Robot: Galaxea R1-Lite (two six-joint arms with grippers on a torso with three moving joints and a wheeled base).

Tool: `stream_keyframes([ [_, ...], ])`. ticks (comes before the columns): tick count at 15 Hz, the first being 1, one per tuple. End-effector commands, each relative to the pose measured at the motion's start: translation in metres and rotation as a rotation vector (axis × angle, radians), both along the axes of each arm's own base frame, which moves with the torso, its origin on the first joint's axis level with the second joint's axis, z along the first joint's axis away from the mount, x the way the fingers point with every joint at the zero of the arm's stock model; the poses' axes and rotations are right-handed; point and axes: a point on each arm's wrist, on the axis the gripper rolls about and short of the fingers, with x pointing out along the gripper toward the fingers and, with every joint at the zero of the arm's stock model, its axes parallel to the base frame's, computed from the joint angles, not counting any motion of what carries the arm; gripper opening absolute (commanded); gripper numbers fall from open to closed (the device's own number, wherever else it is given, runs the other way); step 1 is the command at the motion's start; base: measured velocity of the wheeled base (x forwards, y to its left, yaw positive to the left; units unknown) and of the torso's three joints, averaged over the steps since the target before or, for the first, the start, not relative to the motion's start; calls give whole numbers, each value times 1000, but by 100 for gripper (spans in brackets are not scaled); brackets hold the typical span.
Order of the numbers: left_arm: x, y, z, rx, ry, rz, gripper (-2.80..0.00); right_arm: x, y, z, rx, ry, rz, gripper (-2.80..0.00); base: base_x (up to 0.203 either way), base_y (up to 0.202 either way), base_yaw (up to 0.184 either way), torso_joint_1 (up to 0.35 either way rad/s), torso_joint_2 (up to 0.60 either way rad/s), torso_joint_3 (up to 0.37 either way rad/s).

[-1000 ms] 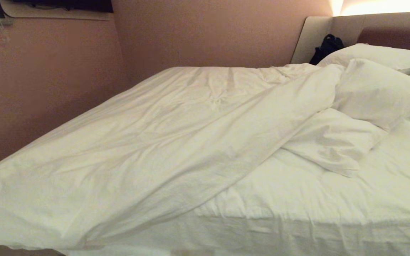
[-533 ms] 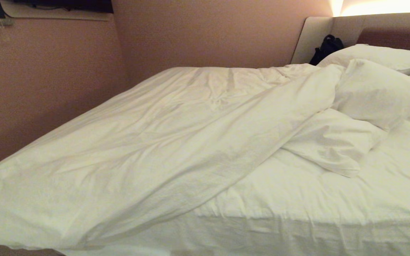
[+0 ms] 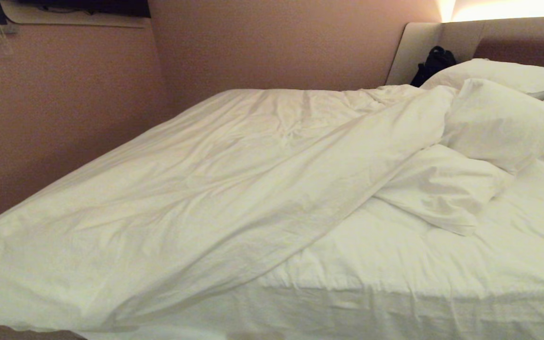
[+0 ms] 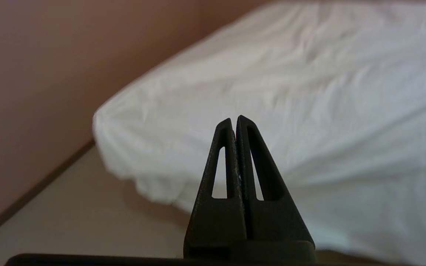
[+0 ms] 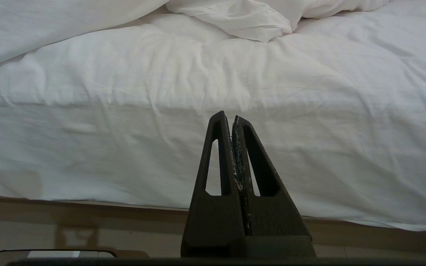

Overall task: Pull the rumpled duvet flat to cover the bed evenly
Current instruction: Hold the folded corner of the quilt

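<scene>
Duvet [image 3: 196,198] — creased, bunched diagonally — half-covering bed [image 3: 442,293].

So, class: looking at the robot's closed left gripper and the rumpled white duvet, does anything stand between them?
Nothing visible does. The left gripper is shut and empty, off the bed, with only open air and bare beige floor between it and the puffy white duvet's overhanging corner.
</scene>
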Motion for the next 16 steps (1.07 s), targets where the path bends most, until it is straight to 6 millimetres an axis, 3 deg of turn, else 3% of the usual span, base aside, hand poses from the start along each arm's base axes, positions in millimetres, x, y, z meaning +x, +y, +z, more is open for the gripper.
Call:
stream_keyframes([
  [1, 15, 0, -13, 6, -36, -12, -280, 0, 0, 0, 0, 0, 0, -280, 0, 0, 0, 0, 0, 0],
  [5, 36, -1, -41, 17, -10, -64, -280, 0, 0, 0, 0, 0, 0, -280, 0, 0, 0, 0, 0, 0],
  [11, 49, -3, -76, 25, 112, -120, -280, 0, 0, 0, 0, 0, 0, -280, 0, 0, 0, 0, 0, 0],
  [16, 52, -4, -80, 31, 101, -161, -280, 0, 0, 0, 0, 0, 0, -280, 0, 0, 0, 0, 0, 0],
])
